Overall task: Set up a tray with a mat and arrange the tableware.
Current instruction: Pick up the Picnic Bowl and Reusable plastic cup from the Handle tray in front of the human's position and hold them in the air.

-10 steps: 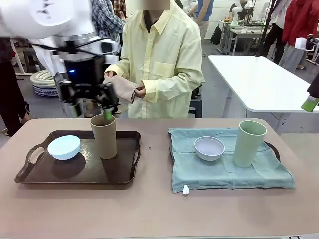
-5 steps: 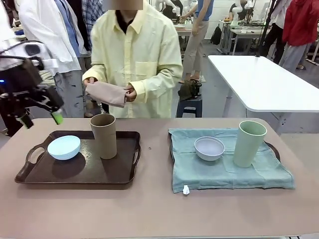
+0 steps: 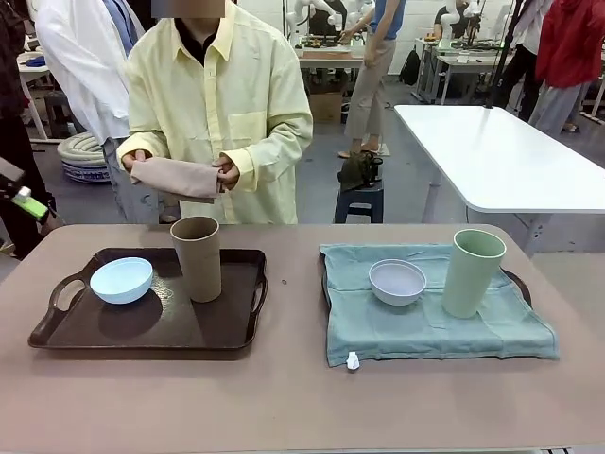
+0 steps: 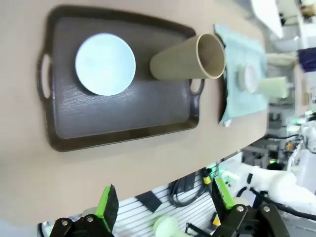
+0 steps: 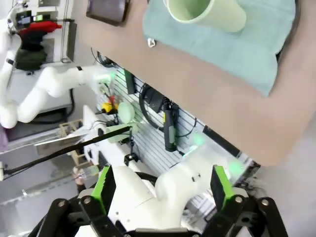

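- The left tray on the bench has no mat, so the light blue bowl and tan cup stand on bare tray.
- The person's hands hold a folded beige mat, probably meant for that tray.
- The right tray looks finished: a teal mat lies under the grey-white bowl and green cup.
- The left jaws and right jaws gape empty, clear of everything.

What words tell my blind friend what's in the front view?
A person across the table holds a folded cloth. On the left, a dark tray holds a blue bowl and tan cup; on the right, a green mat holds a white bowl and green cup.
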Controlling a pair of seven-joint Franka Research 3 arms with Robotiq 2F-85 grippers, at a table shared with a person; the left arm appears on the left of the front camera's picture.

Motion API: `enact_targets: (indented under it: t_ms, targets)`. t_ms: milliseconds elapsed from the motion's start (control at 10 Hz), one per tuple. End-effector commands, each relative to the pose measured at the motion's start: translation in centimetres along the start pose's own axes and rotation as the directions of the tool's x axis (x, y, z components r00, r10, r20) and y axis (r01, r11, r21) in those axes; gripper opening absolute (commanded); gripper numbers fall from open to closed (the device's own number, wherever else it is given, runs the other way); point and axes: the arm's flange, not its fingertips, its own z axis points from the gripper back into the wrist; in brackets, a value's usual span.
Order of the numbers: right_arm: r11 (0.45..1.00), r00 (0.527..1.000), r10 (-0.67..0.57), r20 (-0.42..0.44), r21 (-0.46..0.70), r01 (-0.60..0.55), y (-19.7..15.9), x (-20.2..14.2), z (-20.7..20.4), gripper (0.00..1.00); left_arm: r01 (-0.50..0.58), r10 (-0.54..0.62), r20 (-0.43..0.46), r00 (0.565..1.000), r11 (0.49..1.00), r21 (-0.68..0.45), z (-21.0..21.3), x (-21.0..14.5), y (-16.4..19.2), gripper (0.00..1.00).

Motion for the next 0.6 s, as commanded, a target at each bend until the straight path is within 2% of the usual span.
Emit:
enact_targets:
  t_ms: [0,100,200,500]
  targets:
    - [0.994,0.993,-0.092,0.078,0.060,0.087,-1.3,-0.4,-0.3,1.00,0.013,-0.009,0.052,0.999,0.997,-0.079,-0.7,-1.5,2.2,1.00]
    - [0.992,0.986,-0.126,0.111,0.007,0.126,-1.7,-0.6,-0.6,1.00,0.021,-0.020,0.048,0.999,0.999,-0.030,-1.0,-2.0,1.6,1.00]
    - [0.999,0.999,-0.041,0.013,0.020,0.040,-1.3,-0.7,0.0,1.00,-0.010,0.011,0.022,1.000,0.999,-0.042,0.2,-0.7,1.4,1.00]
    - [0.999,0.999,-0.041,0.013,0.020,0.040,-1.3,-0.7,0.0,1.00,-0.010,0.011,0.022,1.000,0.999,-0.042,0.2,-0.7,1.4,1.00]
